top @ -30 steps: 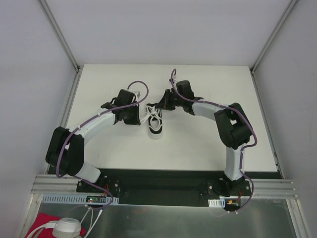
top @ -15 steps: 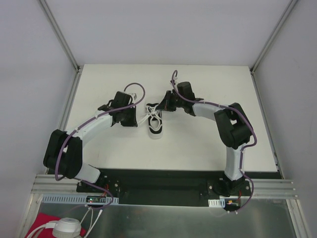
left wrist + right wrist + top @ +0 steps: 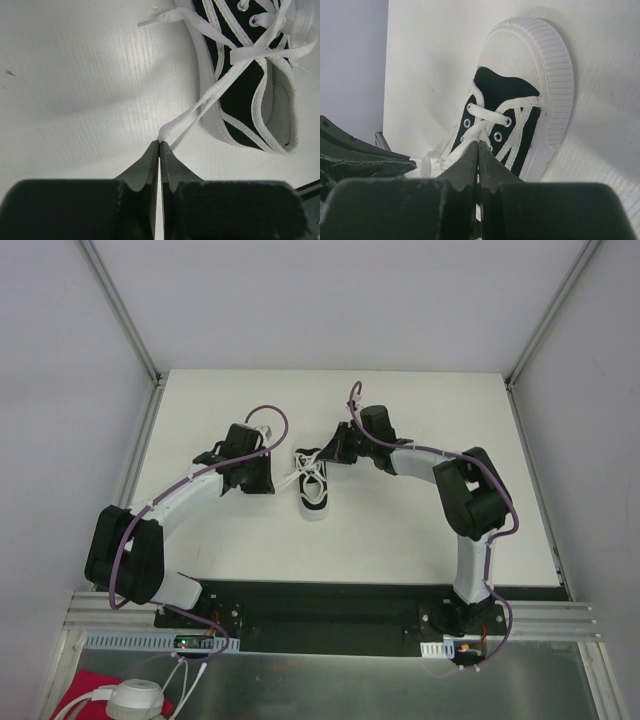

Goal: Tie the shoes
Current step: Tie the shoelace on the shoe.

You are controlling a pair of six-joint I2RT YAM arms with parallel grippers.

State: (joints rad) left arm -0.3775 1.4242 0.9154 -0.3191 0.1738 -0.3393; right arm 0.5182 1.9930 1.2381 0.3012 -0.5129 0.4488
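Small black sneaker — white sole, upright, heel nearward; white laces drawn out leftward.

top: overhead from behind, facing down | wrists: close, low | shared: sneaker

The sneaker is sitting mid-worktop, with the left pincer crowding its left flank and the right pincer pressing in over its toe end, both clamping the laces. Those laces are stretching taut across the left gap, barring passage there. Open surface is lying past the heel toward the arm bases, and along the far and right edges, where frame rails are bounding the sides
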